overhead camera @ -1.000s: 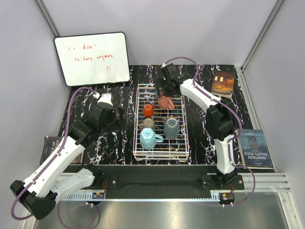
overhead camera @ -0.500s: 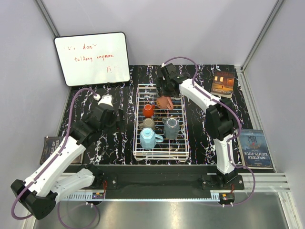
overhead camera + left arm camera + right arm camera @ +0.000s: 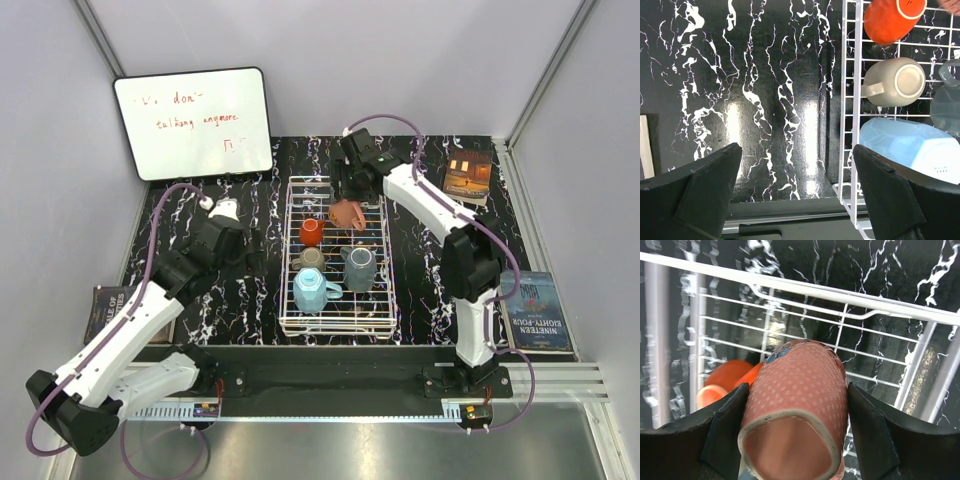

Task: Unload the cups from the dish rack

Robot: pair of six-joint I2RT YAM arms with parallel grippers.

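Dish rack (image 3: 337,322) still fully loaded, but the right tool (image 3: 797,436) has just clenched around the salmon mug (image 3: 801,390), which sits tipped between its fingers: first lift-out looks ready. The left tool (image 3: 796,196) hangs released and empty, rack on its right.

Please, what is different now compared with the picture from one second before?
The right tool closed on the salmon mug, one finger on each side; the mug has hardly moved in the rack. The left tool stayed open beside the rack, holding nothing. The red mug, brown mug, grey mug and blue mug kept their places.
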